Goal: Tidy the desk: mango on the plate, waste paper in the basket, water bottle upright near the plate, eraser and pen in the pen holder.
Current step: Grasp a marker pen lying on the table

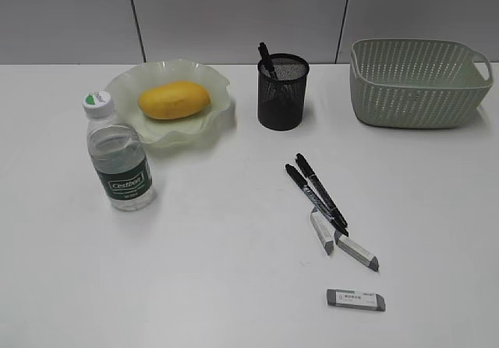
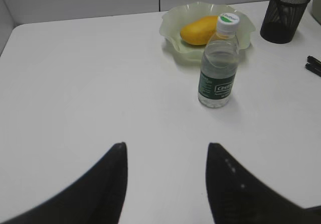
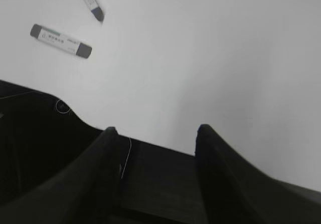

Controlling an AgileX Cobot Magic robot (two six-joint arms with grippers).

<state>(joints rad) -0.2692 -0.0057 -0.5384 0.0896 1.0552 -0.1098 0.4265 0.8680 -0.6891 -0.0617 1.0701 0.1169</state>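
The mango (image 1: 174, 100) lies in the plate (image 1: 214, 126). Just left of it the water bottle (image 1: 118, 161) stands upright. One pen (image 1: 266, 58) sticks out of the pen holder (image 1: 281, 94); two more pens (image 1: 316, 188) lie side by side on the desk (image 1: 218, 270), with three erasers (image 1: 322, 232) (image 1: 357, 251) (image 1: 355, 300) below them. The basket (image 1: 417, 87) sits at the back right; the waste paper is out of view. My left gripper (image 2: 165, 146) is open over bare desk, short of the bottle (image 2: 218, 68). My right gripper (image 3: 156, 128) is open and holds nothing, well away from an eraser (image 3: 61, 40).
Neither arm shows in the exterior view. A dark edge runs under the right gripper's fingers (image 3: 203, 133) in the right wrist view. A grey panelled wall backs the desk.
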